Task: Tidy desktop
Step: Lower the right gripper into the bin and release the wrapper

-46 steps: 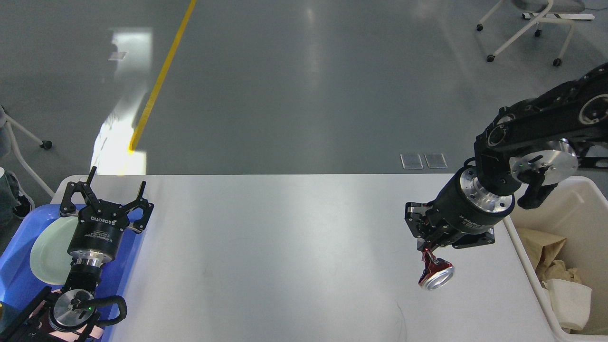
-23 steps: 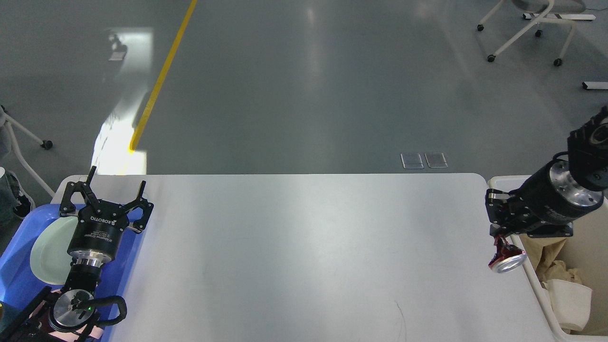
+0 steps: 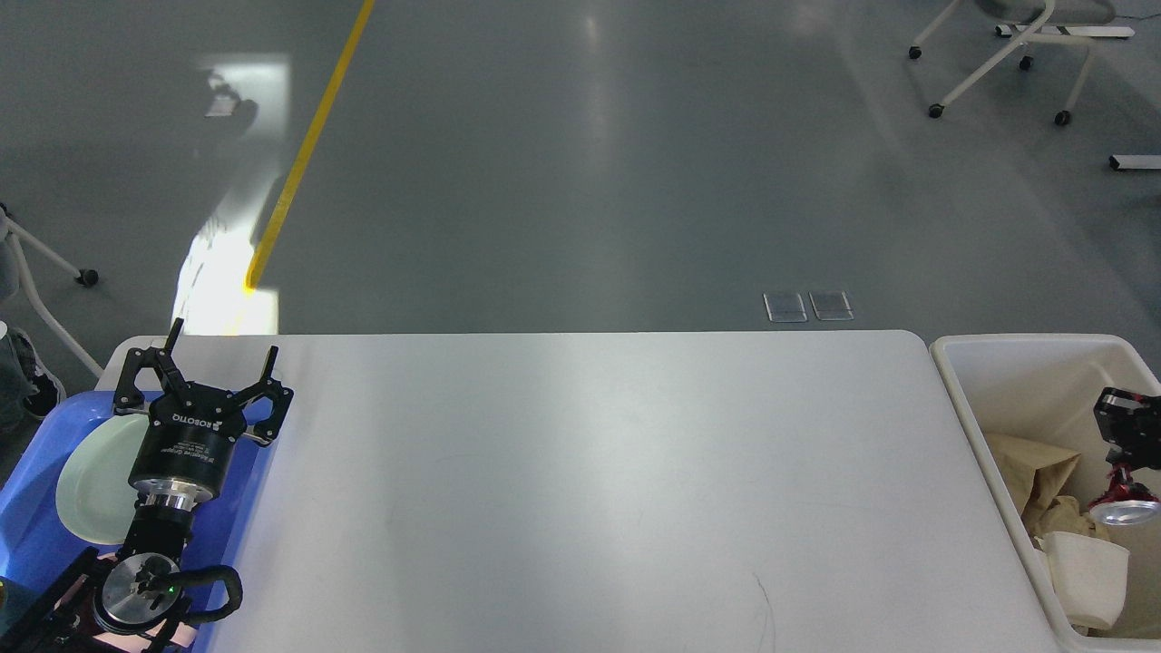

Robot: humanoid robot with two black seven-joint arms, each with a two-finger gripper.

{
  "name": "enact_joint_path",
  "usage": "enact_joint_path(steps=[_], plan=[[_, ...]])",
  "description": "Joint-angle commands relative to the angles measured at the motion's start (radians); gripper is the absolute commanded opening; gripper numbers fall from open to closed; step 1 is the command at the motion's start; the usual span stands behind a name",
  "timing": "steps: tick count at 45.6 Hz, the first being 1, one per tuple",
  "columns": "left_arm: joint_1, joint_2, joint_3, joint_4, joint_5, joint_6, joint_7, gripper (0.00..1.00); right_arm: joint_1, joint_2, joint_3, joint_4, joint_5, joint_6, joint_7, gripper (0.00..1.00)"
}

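Fingers of the left gripper (image 3: 201,367) are being held spread wide and empty above the far end of the blue tray (image 3: 36,535), exactly where they were being held a second ago; a pale green plate (image 3: 91,481) is being carried in that tray, partly hidden by the arm. Nothing is being left on the white desk (image 3: 580,490): its whole surface is being shown bare across the middle of the view, apart from a faint scratch near the front edge. Over the last second a crushed red can (image 3: 1123,506) is being carried off the desk's right side, past the rim of the cream bin (image 3: 975,426), and is now being hung over the bin's inside, above crumpled brown paper (image 3: 1034,472) and a white paper cup (image 3: 1084,580). Fingers of the right gripper (image 3: 1120,472) are being kept pinched on the can's crumpled upper end, though most of that gripper is being cut off by the view's edge. Judging from this, the tidying is being brought close to its finish: only the can's release into the bin appears to be outstanding.
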Motion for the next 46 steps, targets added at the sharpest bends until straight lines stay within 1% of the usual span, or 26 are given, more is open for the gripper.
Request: enact_joint_path(steps=[1, 5, 8, 13, 15, 18, 22, 27, 43, 44, 46], plan=[[0.000, 0.001, 0.000, 0.000, 0.000, 0.000, 0.000, 0.97, -0.240, 0.040, 0.169, -0.203, -0.002, -0.034, 0.001, 0.00], [0.000, 0.000, 0.000, 0.000, 0.000, 0.000, 0.000, 0.97, -0.386, 0.117, 0.243, -0.344, -0.002, -0.077, 0.001, 0.00], [0.000, 0.001, 0.000, 0.000, 0.000, 0.000, 0.000, 0.97, -0.489, 0.178, 0.275, -0.436, -0.002, -0.132, 0.001, 0.00], [0.000, 0.001, 0.000, 0.000, 0.000, 0.002, 0.000, 0.97, -0.621, 0.276, 0.290, -0.557, 0.007, -0.273, 0.001, 0.00], [0.000, 0.000, 0.000, 0.000, 0.000, 0.002, 0.000, 0.97, -0.679, 0.322, 0.292, -0.600, 0.014, -0.350, 0.001, 0.00], [0.000, 0.001, 0.000, 0.000, 0.000, 0.000, 0.000, 0.97, -0.737, 0.372, 0.292, -0.640, 0.017, -0.439, -0.001, 0.00], [-0.002, 0.001, 0.000, 0.000, 0.000, 0.000, 0.000, 0.97, -0.784, 0.413, 0.294, -0.675, 0.015, -0.524, -0.003, 0.00], [-0.002, 0.000, 0.000, 0.000, 0.000, 0.000, 0.000, 0.97, -0.808, 0.430, 0.295, -0.683, 0.017, -0.561, -0.007, 0.00], [-0.002, 0.000, 0.000, 0.000, 0.000, 0.000, 0.000, 0.97, -0.813, 0.429, 0.295, -0.682, 0.018, -0.564, -0.007, 0.00], [-0.002, 0.000, 0.000, 0.000, 0.000, 0.002, 0.002, 0.97, -0.813, 0.430, 0.294, -0.682, 0.018, -0.565, -0.007, 0.06], [-0.002, 0.000, 0.000, 0.000, 0.000, 0.002, 0.000, 0.97, -0.813, 0.430, 0.292, -0.682, 0.018, -0.571, -0.006, 0.31]])
